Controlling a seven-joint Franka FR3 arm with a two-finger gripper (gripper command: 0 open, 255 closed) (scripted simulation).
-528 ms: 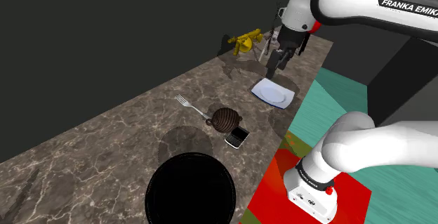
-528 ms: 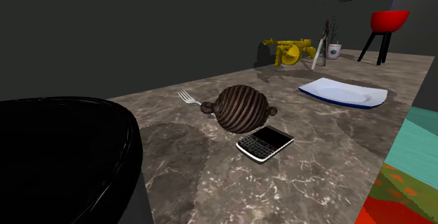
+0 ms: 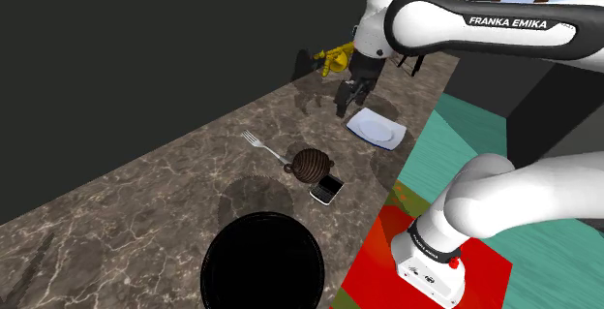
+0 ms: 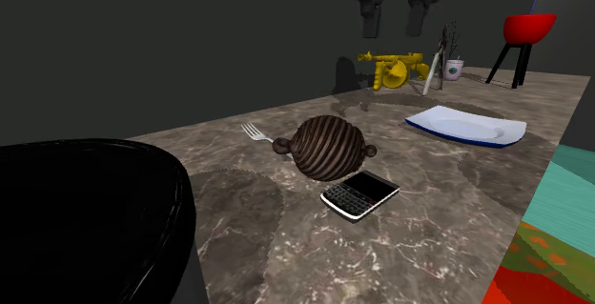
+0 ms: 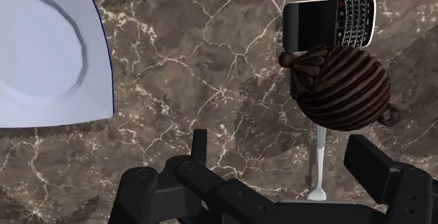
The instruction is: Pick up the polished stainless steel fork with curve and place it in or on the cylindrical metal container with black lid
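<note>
The silver fork (image 3: 254,142) lies on the marble counter (image 3: 145,200), tines toward the dark wall; its handle end runs under a brown ribbed ball (image 3: 312,163). The fork's tines (image 4: 254,131) show in the second exterior view and its handle (image 5: 319,161) in the wrist view. The big round black-lidded container (image 3: 261,263) stands at the counter's near end, and also appears as the black container (image 4: 86,216). My gripper (image 3: 349,99) hangs open and empty above the counter beside the white plate, near the fork. In the wrist view the gripper (image 5: 284,161) has its fingers apart.
A black keypad phone (image 3: 327,189) lies next to the ribbed ball (image 4: 329,147). A white square plate (image 3: 377,128) sits near the counter's edge. A yellow toy (image 4: 396,69) and a cup with twigs (image 4: 454,64) stand at the far end. A red grill (image 4: 523,35) stands beyond.
The arm has swung toward the shoulder view's left and lowered; the gripper has come down into the second exterior view. The fork and other objects have not moved.
</note>
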